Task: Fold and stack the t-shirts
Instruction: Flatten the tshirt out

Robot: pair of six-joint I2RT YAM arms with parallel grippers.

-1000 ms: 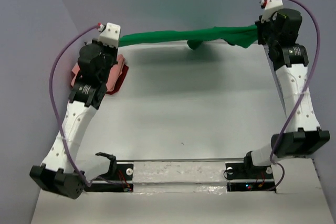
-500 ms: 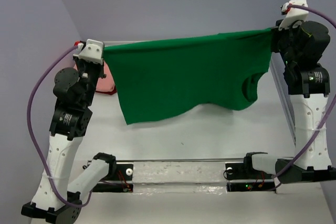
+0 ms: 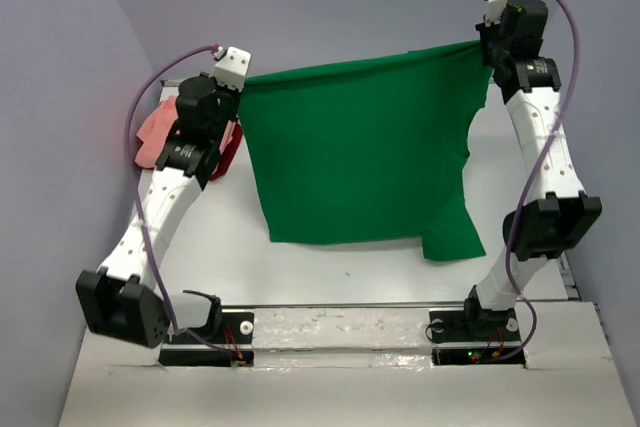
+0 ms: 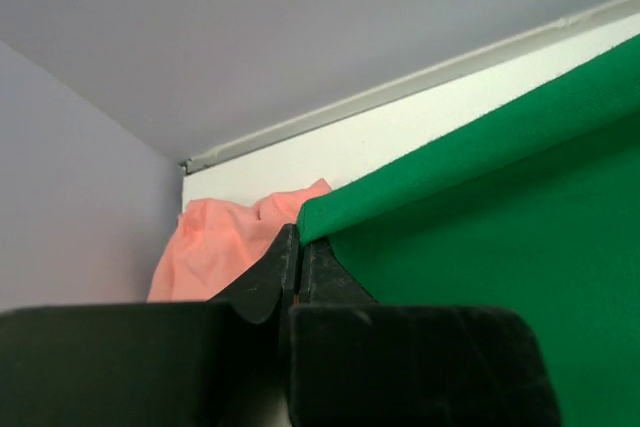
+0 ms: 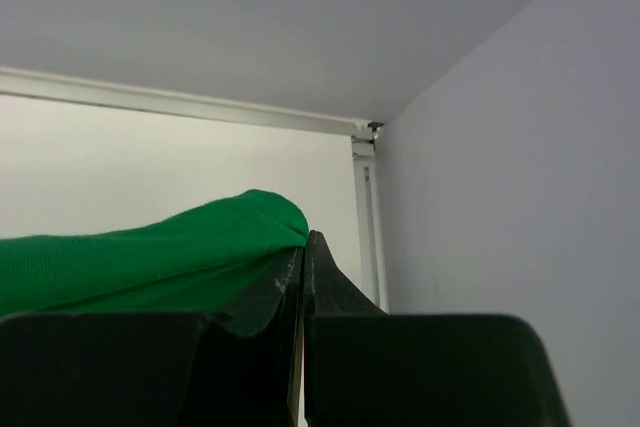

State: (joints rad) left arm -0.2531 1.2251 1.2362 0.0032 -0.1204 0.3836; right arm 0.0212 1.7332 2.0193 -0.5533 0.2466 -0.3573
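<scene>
A bright green t-shirt (image 3: 360, 157) hangs spread out between my two grippers, its top edge stretched across the back of the table and its lower hem (image 3: 350, 237) trailing toward the near side. My left gripper (image 3: 240, 85) is shut on the shirt's left top corner; in the left wrist view the gripper (image 4: 298, 239) pinches the green cloth (image 4: 500, 217). My right gripper (image 3: 487, 47) is shut on the right top corner, and in its wrist view (image 5: 305, 243) the green fold (image 5: 150, 252) sits in the jaws. A salmon-pink t-shirt (image 3: 155, 132) lies folded at the back left behind the left arm.
A bit of dark red cloth (image 3: 232, 144) lies beside the pink shirt. Grey walls close the table at the back and both sides, with a metal rail (image 5: 362, 207) along the right edge. The arm bases and their mounting bar (image 3: 340, 325) are at the near edge.
The green shirt went from a bunched strip at the back to a spread sheet. In the last half second both grippers came closer together and the hem dropped toward the near side.
</scene>
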